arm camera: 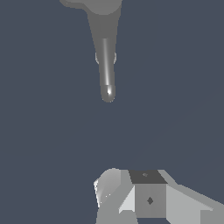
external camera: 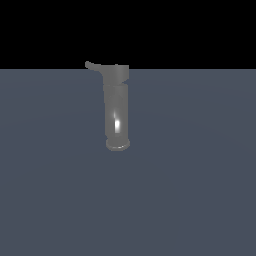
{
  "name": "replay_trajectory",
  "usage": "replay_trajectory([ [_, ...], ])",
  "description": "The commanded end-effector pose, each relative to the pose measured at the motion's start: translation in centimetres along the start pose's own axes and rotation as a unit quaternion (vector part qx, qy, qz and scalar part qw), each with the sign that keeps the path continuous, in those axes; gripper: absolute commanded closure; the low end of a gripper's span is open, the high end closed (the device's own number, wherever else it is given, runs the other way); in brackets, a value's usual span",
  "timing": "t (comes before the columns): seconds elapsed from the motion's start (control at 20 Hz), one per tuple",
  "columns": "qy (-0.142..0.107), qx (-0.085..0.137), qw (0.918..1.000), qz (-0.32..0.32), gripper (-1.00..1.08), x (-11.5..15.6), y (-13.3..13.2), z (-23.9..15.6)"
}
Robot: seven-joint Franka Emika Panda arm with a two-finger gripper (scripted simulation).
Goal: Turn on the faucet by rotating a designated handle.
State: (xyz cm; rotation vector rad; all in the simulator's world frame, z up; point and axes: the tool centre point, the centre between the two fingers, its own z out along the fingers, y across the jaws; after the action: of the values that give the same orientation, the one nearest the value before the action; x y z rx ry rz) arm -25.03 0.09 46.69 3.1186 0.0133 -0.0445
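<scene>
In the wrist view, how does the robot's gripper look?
Only part of the gripper shows: blocky, faceted, white and light-grey body, with one dark square panel bearing a small diamond mark. No cables are visible. The exterior view shows no arm.

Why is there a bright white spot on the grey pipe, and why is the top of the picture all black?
In the exterior view, the spot on the faucet is glare from a light on shiny metal; the black band is unlit background above the dark floor. In the wrist view, a similar glint streaks down the faucet's body, and the gripper looks pale and sharp-edged, with no blur anywhere.
</scene>
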Motion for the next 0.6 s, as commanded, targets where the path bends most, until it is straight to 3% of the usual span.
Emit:
replay_trajectory([
  [0.0,0.0,0.0,1.0,0.0,1.08,0.0,0.0,0.0],
  [0.55,-0.001,0.022,0.9997,0.005,1.08,-0.29,0.92,-0.38],
])
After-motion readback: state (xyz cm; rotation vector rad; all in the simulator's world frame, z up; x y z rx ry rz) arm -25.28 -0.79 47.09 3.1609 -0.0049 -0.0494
